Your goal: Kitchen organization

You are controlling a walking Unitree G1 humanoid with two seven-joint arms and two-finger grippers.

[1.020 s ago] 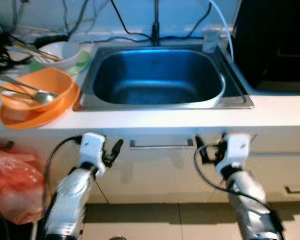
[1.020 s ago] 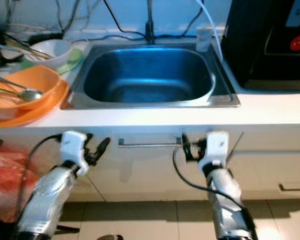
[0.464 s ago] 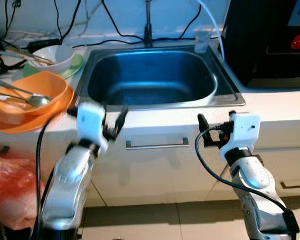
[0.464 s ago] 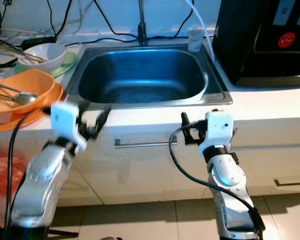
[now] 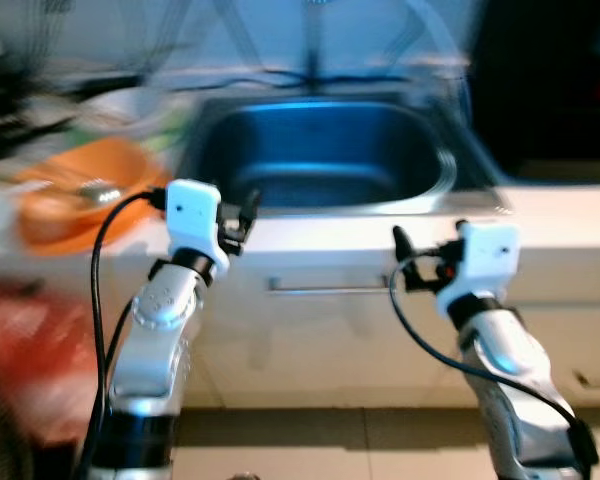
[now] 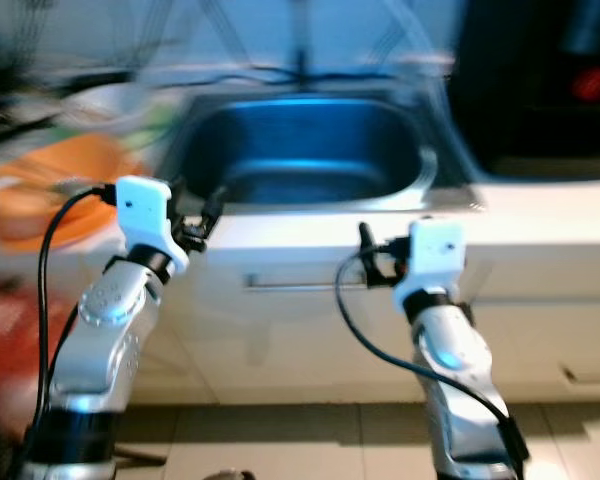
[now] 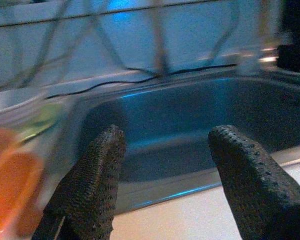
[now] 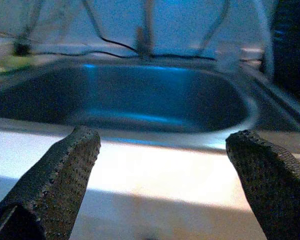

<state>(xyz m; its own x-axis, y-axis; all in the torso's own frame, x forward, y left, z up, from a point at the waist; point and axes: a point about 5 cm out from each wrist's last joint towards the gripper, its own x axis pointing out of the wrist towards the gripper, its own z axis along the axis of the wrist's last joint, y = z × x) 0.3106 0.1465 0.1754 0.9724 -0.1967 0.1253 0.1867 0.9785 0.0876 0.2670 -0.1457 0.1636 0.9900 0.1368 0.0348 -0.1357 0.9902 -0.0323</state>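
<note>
Two end effectors raised before a blurred sink (image 5: 325, 155), both empty with fingers spread.

Left end effector (image 5: 242, 215) sits at the worktop (image 5: 540, 215) edge by the sink's near-left corner; right end effector (image 5: 408, 262) hangs just below the edge. Motion blur smears the orange bowl (image 5: 85, 190) left of the sink, its contents unreadable; the dark appliance (image 5: 550, 90) is cut off at right.

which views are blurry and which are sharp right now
Both eye views are motion-smeared: the sink and orange bowl streak sideways, while the arms stay fairly crisp. Left wrist view: sharp fingers, soft background. Right wrist view: sharp fingers, glare on the counter.
</note>
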